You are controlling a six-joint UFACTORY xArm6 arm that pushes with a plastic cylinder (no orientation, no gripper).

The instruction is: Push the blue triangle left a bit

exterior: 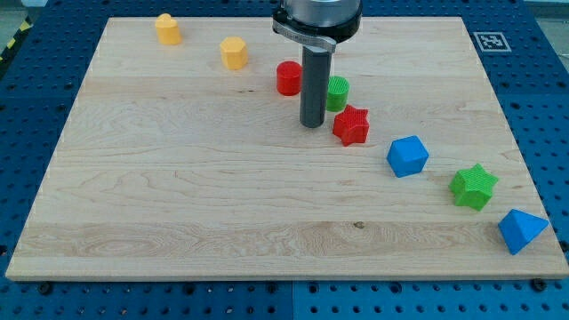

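The blue triangle (pixel 521 230) lies near the board's bottom right corner, close to the right edge. My tip (pixel 311 124) rests on the board at the upper middle, far to the left of and above the blue triangle. The tip stands between the red cylinder (pixel 288 78) on its left and the green cylinder (pixel 336 93) on its right, with the red star (pixel 351 125) just to its right.
A blue cube-like block (pixel 407 156) and a green star (pixel 473 186) lie on a diagonal between the red star and the blue triangle. Two yellow blocks (pixel 167 28) (pixel 233 52) sit at the upper left. The wooden board (pixel 178 204) ends just beyond the triangle.
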